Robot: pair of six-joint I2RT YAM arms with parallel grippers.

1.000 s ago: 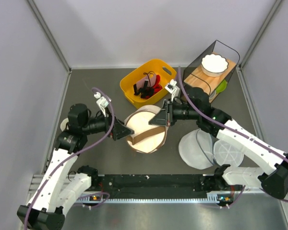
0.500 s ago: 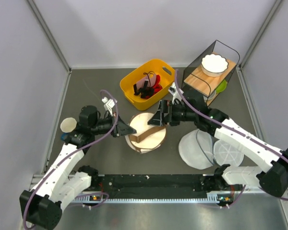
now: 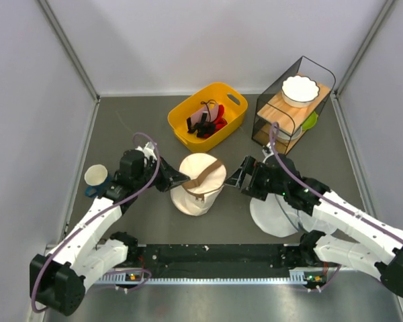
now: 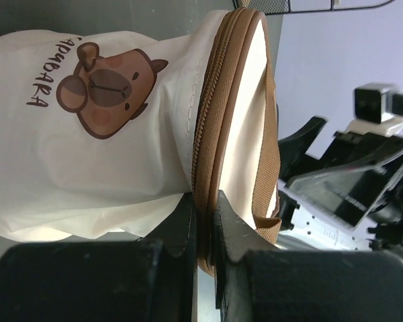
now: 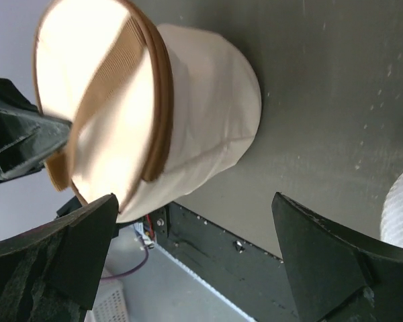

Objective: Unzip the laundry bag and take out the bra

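The bag [image 3: 200, 189] stands mid-worktop, zipped. The left pincer [image 3: 179, 180] is nipped shut on its zip band [image 4: 205, 134] (the puller itself I can't make out); the right pincer [image 3: 238, 178] gapes just beside, empty. I'd brace the bag with that one, then draw the zip round its rim

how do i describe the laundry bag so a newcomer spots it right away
Find the yellow bin at the back of the table; just in front of it stands the laundry bag. It is a cream canvas drum with a brown zipper band and strap, unlike the flat white mesh pouches to its right.
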